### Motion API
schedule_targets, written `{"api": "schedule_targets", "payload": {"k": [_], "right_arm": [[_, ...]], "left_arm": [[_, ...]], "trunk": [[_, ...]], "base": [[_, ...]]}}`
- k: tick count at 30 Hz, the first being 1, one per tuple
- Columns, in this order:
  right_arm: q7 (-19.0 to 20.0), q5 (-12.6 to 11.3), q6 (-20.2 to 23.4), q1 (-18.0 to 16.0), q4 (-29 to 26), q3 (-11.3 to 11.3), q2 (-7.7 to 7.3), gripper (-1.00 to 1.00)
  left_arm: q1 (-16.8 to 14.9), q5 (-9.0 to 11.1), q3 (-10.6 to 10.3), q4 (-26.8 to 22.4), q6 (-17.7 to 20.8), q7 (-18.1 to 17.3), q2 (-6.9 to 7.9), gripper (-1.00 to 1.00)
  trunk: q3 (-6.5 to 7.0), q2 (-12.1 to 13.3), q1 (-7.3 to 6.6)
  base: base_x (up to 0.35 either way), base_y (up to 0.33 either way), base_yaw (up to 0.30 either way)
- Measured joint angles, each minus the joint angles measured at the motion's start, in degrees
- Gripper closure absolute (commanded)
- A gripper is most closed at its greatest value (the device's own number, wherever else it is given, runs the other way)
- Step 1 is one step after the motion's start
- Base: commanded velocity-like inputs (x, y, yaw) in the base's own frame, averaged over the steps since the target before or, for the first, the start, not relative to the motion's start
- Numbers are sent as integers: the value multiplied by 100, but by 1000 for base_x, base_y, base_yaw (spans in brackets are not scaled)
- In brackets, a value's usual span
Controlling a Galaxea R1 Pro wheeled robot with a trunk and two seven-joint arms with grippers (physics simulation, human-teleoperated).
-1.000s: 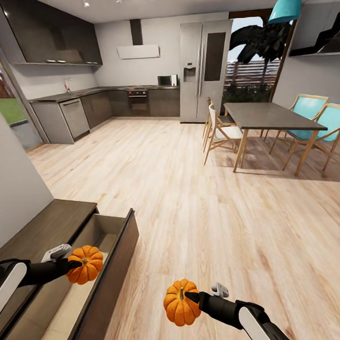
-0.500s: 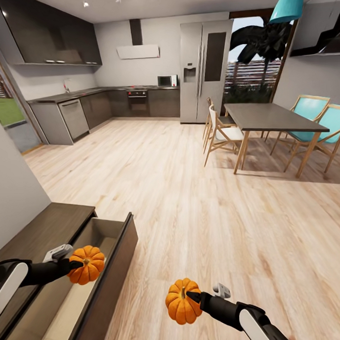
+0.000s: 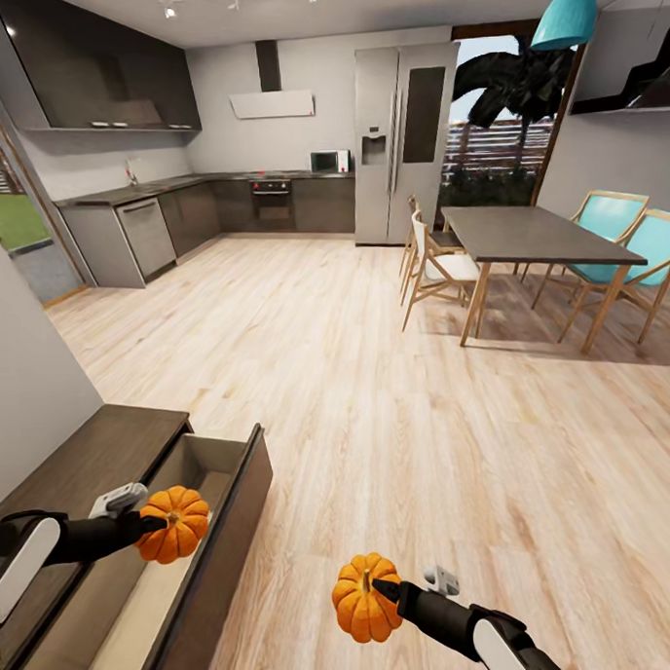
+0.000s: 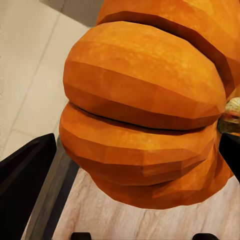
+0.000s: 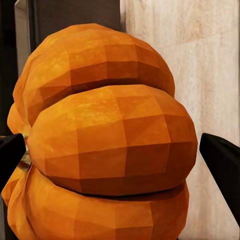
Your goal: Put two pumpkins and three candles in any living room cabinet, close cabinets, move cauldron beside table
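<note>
Left end effector (image 3: 146, 524) grips pumpkin (image 3: 171, 523) above open cabinet drawer (image 3: 189, 458); right end effector (image 3: 387, 592) holds second pumpkin (image 3: 365, 598) over floor. Stowing step; next: lower, release inside drawer.

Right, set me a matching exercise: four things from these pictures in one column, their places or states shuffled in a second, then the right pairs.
Things:
1. left claw's pumpkin
2. right claw's pumpkin
3. cabinet drawer
4. dining table

Places or states:
A. pulled open, pale inside showing
B. held over the bare plank floor
C. standing with chairs around it
D. held over the open drawer

Pairs: 1-D, 2-B, 3-A, 4-C
</note>
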Motion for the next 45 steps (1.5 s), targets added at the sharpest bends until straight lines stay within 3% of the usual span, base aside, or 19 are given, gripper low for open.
{"api": "schedule_targets", "payload": {"k": [8, 11, 16, 20, 22, 26, 32, 45], "right_arm": [[-27, -19, 11, 0, 204, -21, 9, 100], [-21, -24, -17, -1, 263, -51, -1, 100], [-147, 72, -646, -2, 437, -425, -9, 100], [-388, 58, -844, -1, 558, -495, -21, 100], [-436, 58, -923, -1, 583, -504, -29, 100], [-451, 68, -1124, -1, 780, -499, -28, 100], [-459, 72, -1434, -1, 859, -461, -8, 100], [-461, 72, -1611, -1, 873, -485, -14, 100]], "left_arm": [[0, -34, -4, 0, -4, 44, -131, 100], [0, -25, -113, 0, -5, 55, -142, 100], [2, -61, -343, -11, -24, 67, -144, 100], [0, -326, -393, -7, -47, 87, -144, 100], [-3, -633, -391, 0, -57, 92, -145, 100], [-7, -754, -376, 1, -65, 92, -144, 100], [-7, -757, -371, 1, -66, 89, -144, 100], [-8, -702, -371, 1, -64, 83, -164, 100]], "trunk": [[144, 321, -176], [198, 441, -242], [287, 642, -351], [359, 802, -439], [395, 883, -483], [467, 1043, -571], [575, 1284, -703], [808, 1805, -989]], "base": [[0, 0, 0], [0, 0, 0], [0, 0, 0], [0, 0, 0], [0, 0, 0], [0, 0, 0], [0, 0, 0], [0, 0, 0]]}}
